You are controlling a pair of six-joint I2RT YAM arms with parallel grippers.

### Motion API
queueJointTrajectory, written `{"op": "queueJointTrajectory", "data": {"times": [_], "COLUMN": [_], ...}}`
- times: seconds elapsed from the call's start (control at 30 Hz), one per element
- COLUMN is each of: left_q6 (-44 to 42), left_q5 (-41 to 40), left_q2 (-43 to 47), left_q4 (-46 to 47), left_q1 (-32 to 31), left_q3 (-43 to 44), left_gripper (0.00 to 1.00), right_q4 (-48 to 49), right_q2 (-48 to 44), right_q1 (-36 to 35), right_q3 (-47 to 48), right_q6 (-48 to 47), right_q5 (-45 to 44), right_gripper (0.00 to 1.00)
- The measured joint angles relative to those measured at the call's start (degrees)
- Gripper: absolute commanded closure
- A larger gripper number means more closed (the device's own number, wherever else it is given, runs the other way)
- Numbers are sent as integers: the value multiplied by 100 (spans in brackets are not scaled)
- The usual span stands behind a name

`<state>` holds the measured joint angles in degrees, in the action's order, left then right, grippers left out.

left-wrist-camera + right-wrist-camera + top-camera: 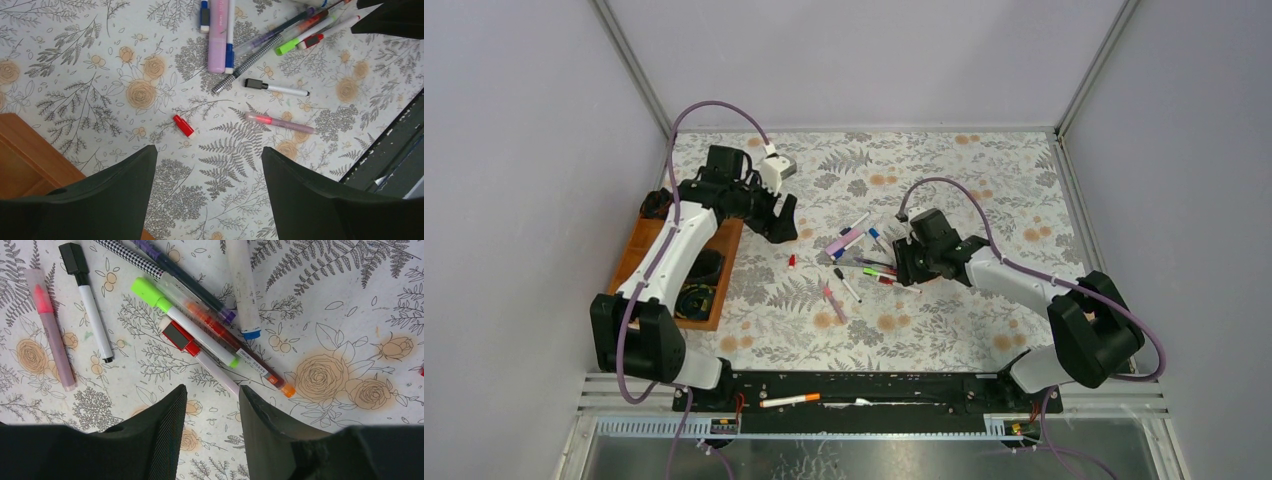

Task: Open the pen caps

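The left hand [210, 156] hangs above the floral-printed tabletop [944, 335] with its two dark fingers spread wide and nothing between them. Just ahead of it lies one loose stubby red plastic cap [183, 125], alone on the print and well apart from the heap of pens. One brown wooden tray [27, 165] sits beside that hand.

The right hand [212, 390] hovers over the heap with its fingers parted by a narrower gap. It grips nothing, and bare tabletop shows between them.

The right wrist view shows eight pens:
- one translucent pink pen [51, 330]
- one white pen with a black cap [90, 305]
- one black-and-white houndstooth pen [130, 257]
- one dark purple pen [185, 279]
- one white pen with a lime-green cap [187, 325]
- one white pen with a red cap [202, 360]
- one clear orange-red pen [235, 347]
- one white pen with a blue tip [243, 287]

Three caps, the black, the green and the red, sit on their pens. The green-capped, red-capped and orange-red pens lie side by side, touching. The pink pen and the black-capped pen lie apart to one side.

The left wrist view adds one thick pink highlighter [218, 35], with one white pen with a blue band [229, 30] touching its side. One more pen with an orange end [789, 400] lies on the black base rail [924, 385] at the near edge.
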<state>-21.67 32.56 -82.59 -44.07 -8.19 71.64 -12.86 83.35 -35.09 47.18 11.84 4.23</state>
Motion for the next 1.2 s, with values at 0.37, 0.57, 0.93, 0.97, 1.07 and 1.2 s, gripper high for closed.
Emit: {"op": "queueJointTrajectory", "data": {"times": [0.37,0.57,0.93,0.97,1.07,1.2], "left_q6": [-68,-177,-278,-280,-293,-297], "left_q5": [387,542,603,603,605,610], "left_q2": [122,168,188,188,188,188], "left_q4": [-387,-542,-719,-719,-750,-782], "left_q1": [0,0,0,0,0,0], "left_q3": [4,4,232,256,319,382], "left_gripper": [13,11,10,10,10,10], "right_q4": [44,116,258,284,315,396], "right_q2": [125,376,479,479,481,546], "right_q1": [-17,-17,-275,-374,-651,-1023], "right_q3": [-186,-247,-306,-330,-334,-315], "right_q6": [7,4,133,177,284,358], "right_q5": [-26,-24,0,-13,-37,-203], "right_gripper": [47,47,56,56,58,61]}}
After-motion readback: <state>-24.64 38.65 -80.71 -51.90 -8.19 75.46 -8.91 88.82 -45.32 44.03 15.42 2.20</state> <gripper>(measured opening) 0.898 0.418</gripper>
